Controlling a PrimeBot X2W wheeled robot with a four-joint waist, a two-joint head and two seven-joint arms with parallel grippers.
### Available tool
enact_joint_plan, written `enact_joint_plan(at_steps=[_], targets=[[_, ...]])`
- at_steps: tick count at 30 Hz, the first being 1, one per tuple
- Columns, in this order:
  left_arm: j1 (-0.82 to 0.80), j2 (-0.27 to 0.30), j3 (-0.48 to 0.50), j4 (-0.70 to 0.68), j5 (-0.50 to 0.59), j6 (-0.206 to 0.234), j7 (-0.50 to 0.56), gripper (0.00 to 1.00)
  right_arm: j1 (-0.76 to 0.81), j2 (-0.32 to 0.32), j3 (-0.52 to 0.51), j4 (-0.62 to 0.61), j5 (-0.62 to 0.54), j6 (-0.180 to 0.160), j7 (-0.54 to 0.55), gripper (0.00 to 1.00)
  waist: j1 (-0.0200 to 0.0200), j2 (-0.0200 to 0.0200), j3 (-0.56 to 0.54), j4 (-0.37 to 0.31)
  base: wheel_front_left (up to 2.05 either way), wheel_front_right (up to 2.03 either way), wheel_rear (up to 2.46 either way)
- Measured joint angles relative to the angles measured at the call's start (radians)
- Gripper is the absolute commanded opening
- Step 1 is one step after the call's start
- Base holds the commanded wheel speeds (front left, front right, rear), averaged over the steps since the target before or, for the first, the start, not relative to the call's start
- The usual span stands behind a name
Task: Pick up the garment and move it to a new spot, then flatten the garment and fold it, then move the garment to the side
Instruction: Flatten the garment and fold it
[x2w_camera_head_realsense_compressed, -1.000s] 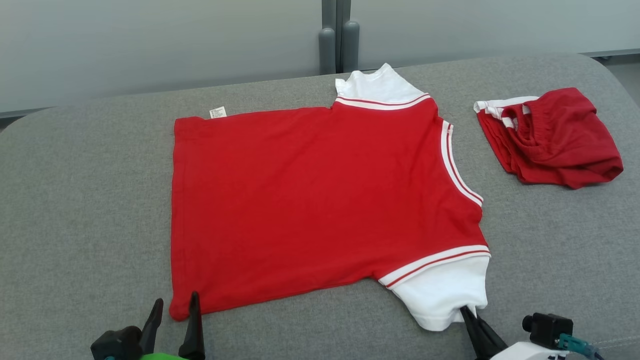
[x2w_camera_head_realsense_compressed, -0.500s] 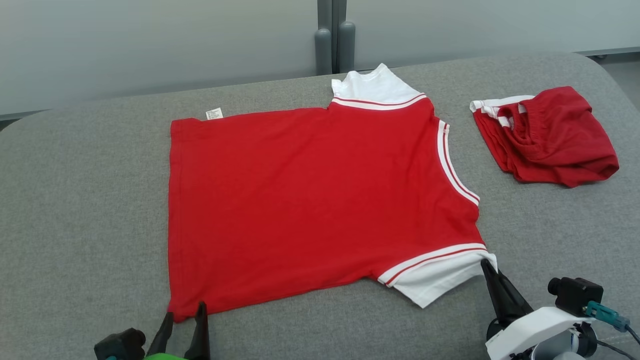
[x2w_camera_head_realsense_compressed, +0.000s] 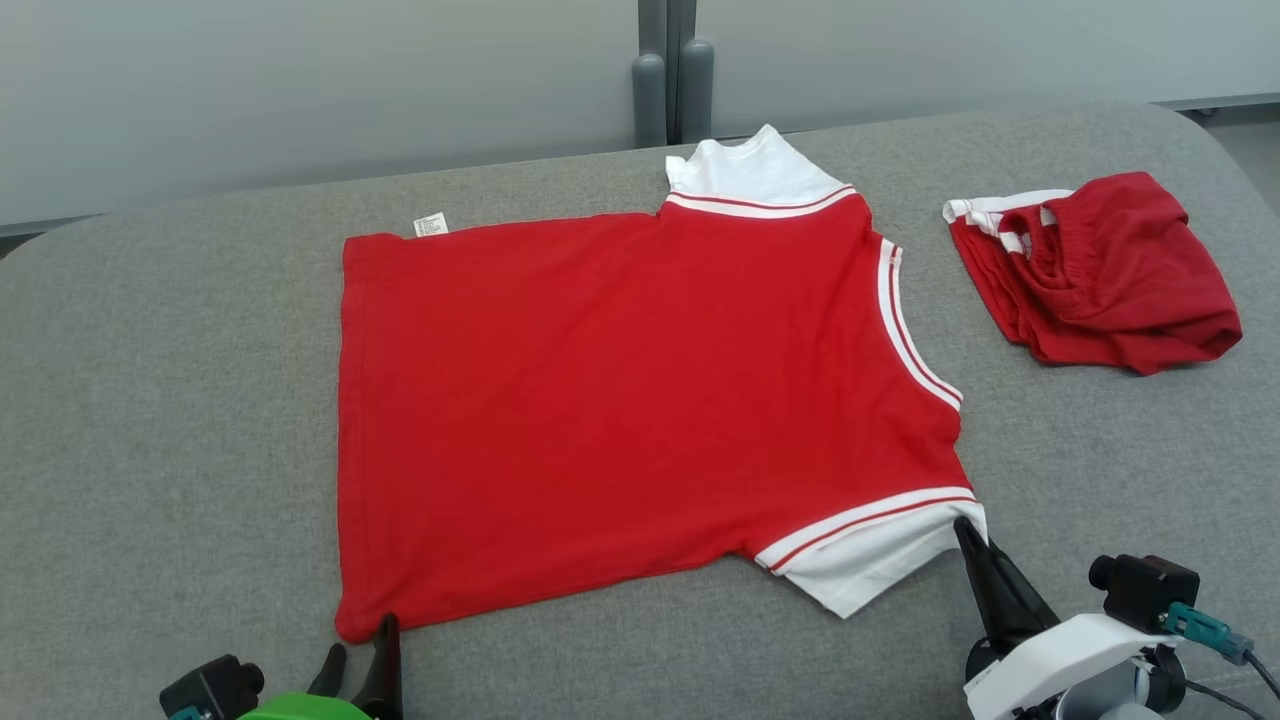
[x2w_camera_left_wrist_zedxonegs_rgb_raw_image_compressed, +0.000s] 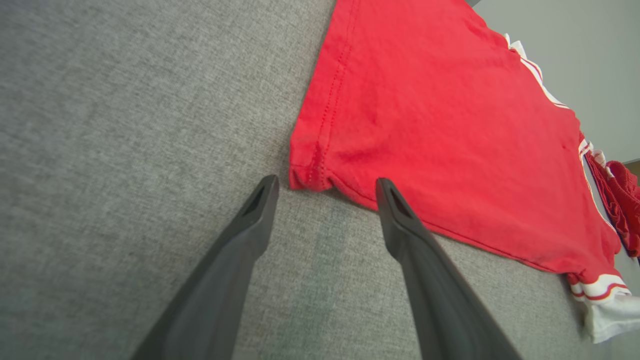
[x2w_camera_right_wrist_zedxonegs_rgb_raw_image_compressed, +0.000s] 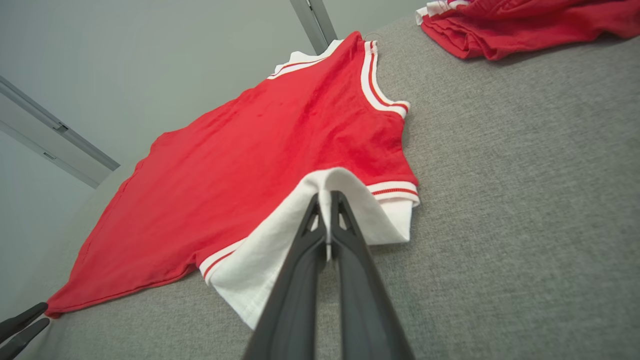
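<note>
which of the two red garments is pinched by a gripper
The flat red t-shirt with white sleeves: the right gripper is shut on its near white sleeve. The crumpled red garment with white trim lies apart, far right, untouched.

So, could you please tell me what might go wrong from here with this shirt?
The right gripper pinches the white sleeve by its edge alone; that thin hold could slip mid-fold. The left gripper is open at the hem corner, holding nothing, so pulling the sleeve might drag and wrinkle the red shirt.
</note>
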Motion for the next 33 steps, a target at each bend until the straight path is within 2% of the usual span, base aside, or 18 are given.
enact_joint_plan(at_steps=[8,10,11,12,13,27,33], targets=[[-0.042,-0.001,0.006,0.048,-0.040,0.000,0.022,1.00,0.000,0.000,0.001,-0.002,0.000,0.001,-0.001,0.00,0.0000,0.0000,0.002,-0.010,0.00,0.00,0.00],[-0.053,-0.001,0.007,0.063,-0.040,0.001,0.022,0.51,0.000,-0.001,0.001,-0.002,0.000,0.001,-0.001,0.00,0.0000,0.0000,0.003,-0.013,0.00,0.00,0.00],[-0.059,-0.001,0.007,0.067,-0.040,0.002,0.022,0.42,0.000,-0.002,0.001,-0.003,0.000,0.001,-0.001,0.00,0.0000,0.0000,0.003,-0.014,0.00,0.00,0.00],[-0.064,-0.001,0.008,0.068,-0.040,0.003,0.021,0.10,0.000,-0.002,0.001,-0.003,-0.001,0.001,-0.001,0.00,0.0000,0.0000,0.003,-0.015,0.00,0.00,0.00],[-0.070,-0.001,0.008,0.069,-0.040,0.006,0.018,0.00,0.000,-0.004,0.001,-0.003,-0.002,0.001,-0.001,0.00,0.0000,0.0000,0.003,-0.017,0.00,0.00,0.00],[-0.084,-0.003,0.010,0.072,-0.039,-0.004,-0.065,0.00,-0.014,-0.028,-0.046,-0.052,-0.005,0.009,-0.007,0.00,0.0000,0.0000,-0.012,-0.018,0.00,0.00,0.00],[-0.093,-0.003,-0.002,0.071,-0.029,-0.012,-0.069,0.00,-0.040,-0.056,-0.047,-0.061,-0.016,0.009,-0.008,0.00,0.0000,0.0000,-0.018,-0.016,0.00,0.00,0.00]])
